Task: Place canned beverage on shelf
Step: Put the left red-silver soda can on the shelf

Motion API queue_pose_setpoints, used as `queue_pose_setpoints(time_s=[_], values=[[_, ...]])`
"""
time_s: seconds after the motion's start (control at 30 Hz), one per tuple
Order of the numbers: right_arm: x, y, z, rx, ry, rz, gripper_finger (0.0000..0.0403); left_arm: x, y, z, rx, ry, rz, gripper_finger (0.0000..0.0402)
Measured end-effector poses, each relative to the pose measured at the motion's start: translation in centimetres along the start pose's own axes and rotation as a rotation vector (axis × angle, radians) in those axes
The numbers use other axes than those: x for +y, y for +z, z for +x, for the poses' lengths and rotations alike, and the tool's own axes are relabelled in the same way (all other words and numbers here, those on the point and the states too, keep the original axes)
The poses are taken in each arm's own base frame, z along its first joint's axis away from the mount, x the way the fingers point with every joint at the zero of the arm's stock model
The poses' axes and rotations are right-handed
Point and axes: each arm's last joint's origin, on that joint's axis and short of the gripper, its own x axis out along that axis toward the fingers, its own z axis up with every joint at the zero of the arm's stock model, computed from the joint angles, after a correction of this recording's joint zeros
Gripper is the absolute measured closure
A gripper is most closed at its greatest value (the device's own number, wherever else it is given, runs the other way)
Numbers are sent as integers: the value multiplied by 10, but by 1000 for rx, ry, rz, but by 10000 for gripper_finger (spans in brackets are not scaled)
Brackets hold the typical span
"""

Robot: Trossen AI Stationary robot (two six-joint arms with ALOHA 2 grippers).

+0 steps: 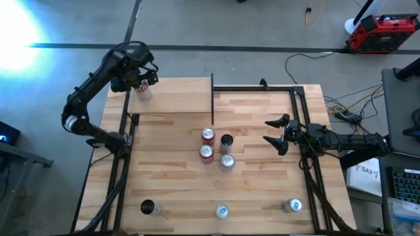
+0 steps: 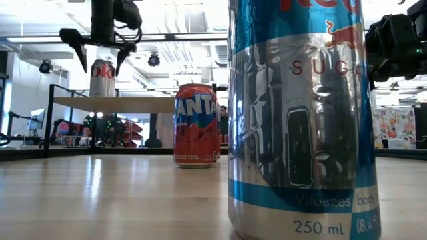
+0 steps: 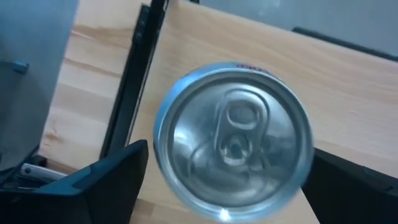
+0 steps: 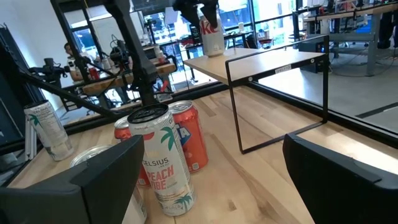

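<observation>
A silver and red canned beverage (image 2: 102, 79) stands upright on its base on the pale wood shelf (image 1: 177, 97) at the table's far left; its top (image 3: 233, 140) fills the left wrist view. My left gripper (image 2: 101, 67) hangs open above it, pointing steeply down, one finger (image 2: 75, 45) on each side of the can's top, with a small gap on each side. My right gripper (image 1: 274, 131) waits open and level at the table's right edge, with nothing between its fingers.
Several cans stand clustered at the table's middle (image 1: 216, 147), among them a red Fanta can (image 2: 195, 125) and a Celsius can (image 4: 163, 158). Three more cans stand along the near edge (image 1: 222, 211). The shelf's thin black frame (image 1: 212, 98) rises at its right end.
</observation>
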Motion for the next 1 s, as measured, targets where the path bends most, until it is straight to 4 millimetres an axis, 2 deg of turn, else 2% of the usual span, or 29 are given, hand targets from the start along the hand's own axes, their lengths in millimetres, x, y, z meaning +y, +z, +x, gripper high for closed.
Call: queue_pose_setpoints(time_s=[0.23,0.57,0.77,1.0], values=[[0,0,0,-1,0,0,35,-9,-21,-7,-135,44,-2,30],[0,0,0,0,0,0,35,-7,-59,11,-327,11,-105,30],[0,0,0,0,0,0,35,-4,-67,25,-409,-46,-110,30],[0,0,0,0,0,0,35,-3,-70,36,-466,-6,-32,30]])
